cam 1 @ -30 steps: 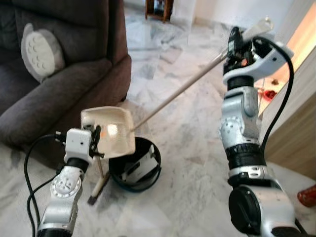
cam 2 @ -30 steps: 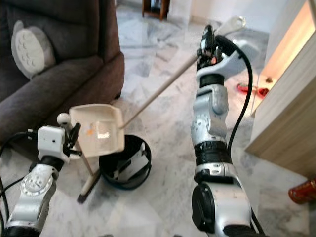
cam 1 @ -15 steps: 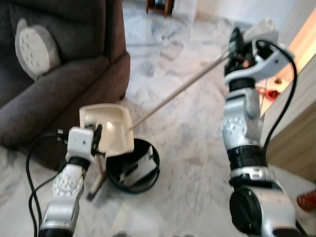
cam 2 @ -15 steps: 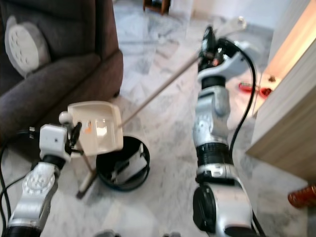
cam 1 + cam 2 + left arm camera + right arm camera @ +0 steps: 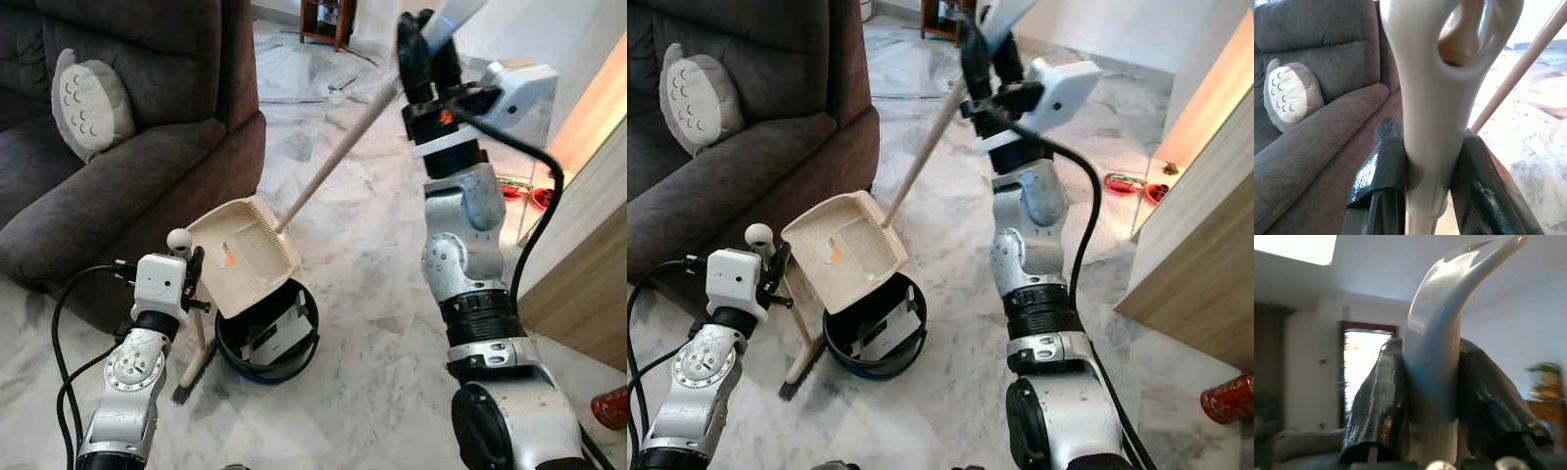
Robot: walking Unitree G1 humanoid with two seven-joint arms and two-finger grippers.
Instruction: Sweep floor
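A cream dustpan (image 5: 245, 266) hangs tilted over a black bin (image 5: 269, 338) on the marble floor. Its long pale pole (image 5: 338, 147) runs up to my right gripper (image 5: 426, 49), which is shut on the white grip at the pole's top (image 5: 1432, 333). My left gripper (image 5: 194, 281), low at the left beside the bin, is shut on the cream handle (image 5: 1437, 98) of a short broom. The broom's knob (image 5: 178, 238) sticks up above the fingers and its dark bristles (image 5: 184, 394) rest on the floor.
A dark brown sofa (image 5: 127, 176) with a round grey cushion (image 5: 90, 103) stands close on the left. A wooden cabinet (image 5: 588, 284) lines the right side, with a red object (image 5: 609, 406) at its foot. Open marble floor stretches ahead.
My right arm has raised the pole's top and swung it to the left, so the pole is steeper and the dustpan tips over the bin. The view has shifted slightly.
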